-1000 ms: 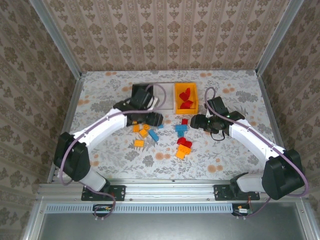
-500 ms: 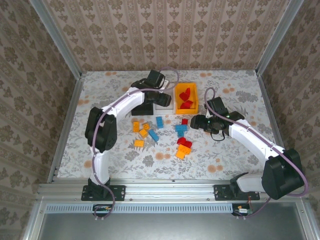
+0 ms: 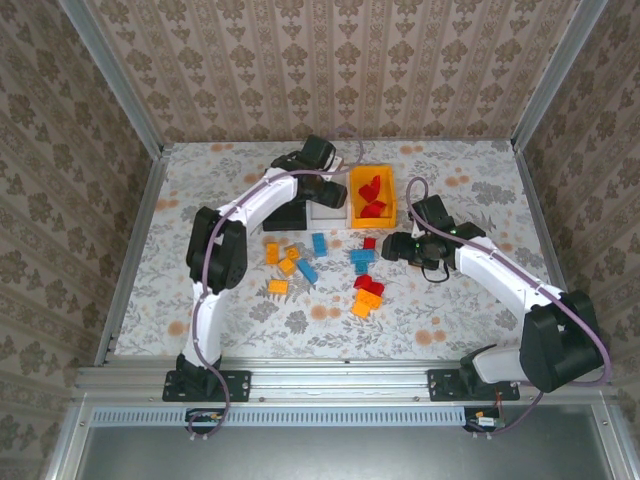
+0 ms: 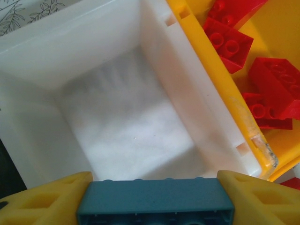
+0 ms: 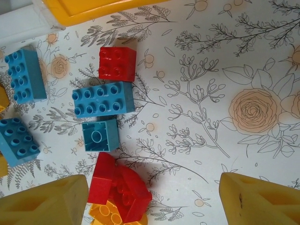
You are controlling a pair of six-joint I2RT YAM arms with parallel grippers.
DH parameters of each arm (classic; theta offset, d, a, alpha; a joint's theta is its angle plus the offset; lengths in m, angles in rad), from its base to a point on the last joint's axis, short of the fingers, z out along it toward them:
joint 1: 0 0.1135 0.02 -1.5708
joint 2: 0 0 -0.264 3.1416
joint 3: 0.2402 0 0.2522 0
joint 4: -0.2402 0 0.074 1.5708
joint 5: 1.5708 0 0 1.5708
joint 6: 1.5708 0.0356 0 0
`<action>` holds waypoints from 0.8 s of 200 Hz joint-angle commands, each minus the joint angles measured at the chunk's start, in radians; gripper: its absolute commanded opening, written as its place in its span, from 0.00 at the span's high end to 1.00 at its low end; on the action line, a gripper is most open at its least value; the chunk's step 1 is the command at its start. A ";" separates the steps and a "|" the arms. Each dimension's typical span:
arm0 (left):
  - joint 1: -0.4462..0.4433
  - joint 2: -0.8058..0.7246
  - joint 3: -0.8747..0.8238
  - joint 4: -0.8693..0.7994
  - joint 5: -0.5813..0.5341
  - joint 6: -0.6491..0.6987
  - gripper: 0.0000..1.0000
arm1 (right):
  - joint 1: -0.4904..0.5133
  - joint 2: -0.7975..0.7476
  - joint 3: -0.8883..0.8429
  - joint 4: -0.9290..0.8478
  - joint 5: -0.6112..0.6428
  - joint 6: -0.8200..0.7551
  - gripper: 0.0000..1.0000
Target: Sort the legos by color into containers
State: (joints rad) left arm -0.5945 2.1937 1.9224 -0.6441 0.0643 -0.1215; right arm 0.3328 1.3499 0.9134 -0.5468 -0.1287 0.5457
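Since a second ago, the left gripper (image 4: pixel 154 180) has been moved from the loose legos (image 3: pixel 306 270) to over the white bin (image 4: pixel 93 47); a blue brick (image 4: pixel 155 204) is pinched in it. The right gripper (image 5: pixel 152 180) is held wide open and empty over the legos.

The floral counter (image 3: pixel 460 310) carries loose red, blue and orange legos (image 3: pixel 307 270) and, farther back, the joined containers (image 3: pixel 351 200), apparently three.

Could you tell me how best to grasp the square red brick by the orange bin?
Probably from above: the square red brick lies flat, studs up. Pinch the two opposite walls facing bare table; the long blue brick crowds a third.
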 commanded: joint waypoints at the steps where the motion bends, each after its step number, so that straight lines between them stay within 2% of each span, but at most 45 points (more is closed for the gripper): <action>1: 0.006 0.022 0.049 -0.023 0.014 0.001 0.28 | -0.009 0.010 -0.014 0.033 0.003 -0.024 0.24; 32: 0.005 0.033 0.075 -0.024 0.020 -0.006 0.18 | -0.016 0.007 -0.025 0.041 -0.003 -0.021 0.23; 89: 0.005 -0.034 0.078 -0.031 0.038 -0.029 0.11 | -0.020 -0.009 -0.027 0.027 -0.005 -0.016 0.21; 126: 0.005 -0.199 -0.059 0.033 0.065 -0.068 0.08 | -0.017 -0.031 -0.013 0.003 -0.012 -0.004 0.21; 160: 0.004 -0.391 -0.253 0.083 0.095 -0.109 0.07 | 0.007 -0.075 -0.015 -0.051 -0.005 0.015 0.21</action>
State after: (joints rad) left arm -0.5938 1.9572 1.7714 -0.6128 0.1165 -0.1791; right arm 0.3218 1.3277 0.8917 -0.5381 -0.1326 0.5465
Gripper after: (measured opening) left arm 0.927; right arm 0.787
